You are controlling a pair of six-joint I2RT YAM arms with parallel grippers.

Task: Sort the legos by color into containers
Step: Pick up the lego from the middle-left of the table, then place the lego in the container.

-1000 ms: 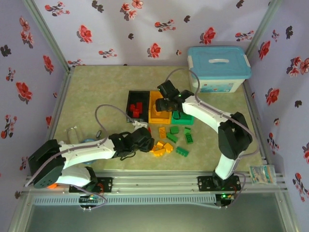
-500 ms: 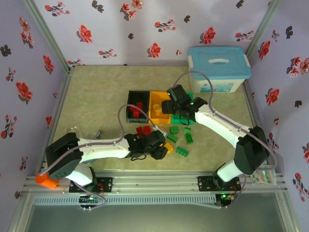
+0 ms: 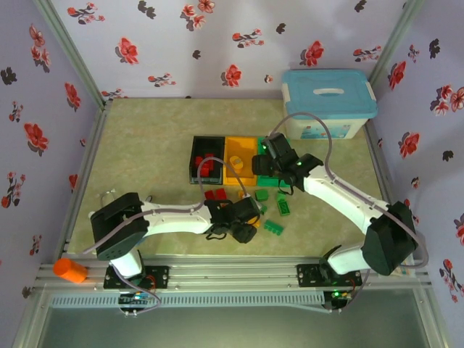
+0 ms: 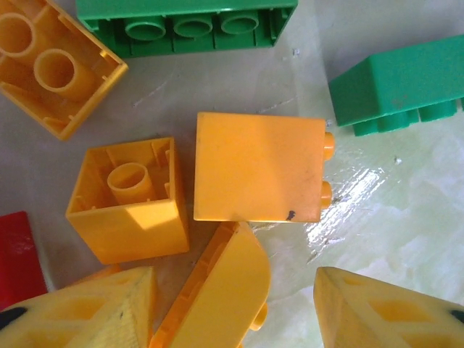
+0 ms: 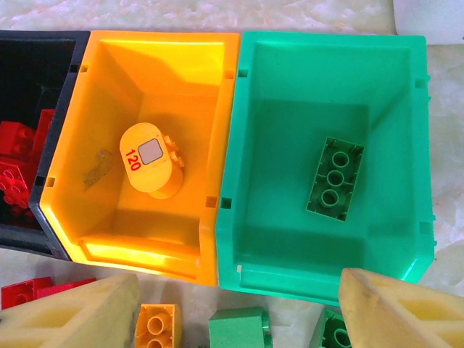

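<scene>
The left end effector (image 4: 235, 304) has swung rightward since a second ago. It now hovers with fingers spread over the orange-yellow legos (image 4: 257, 168) on the bench (image 4: 406, 217), a rounded brick (image 4: 217, 290) between its tips. The right end effector (image 5: 235, 304), spread and empty, has shifted from the orange bin (image 5: 109, 72) to the green bin (image 5: 406, 109), where a green brick (image 5: 333, 177) lies just ahead of it.
</scene>
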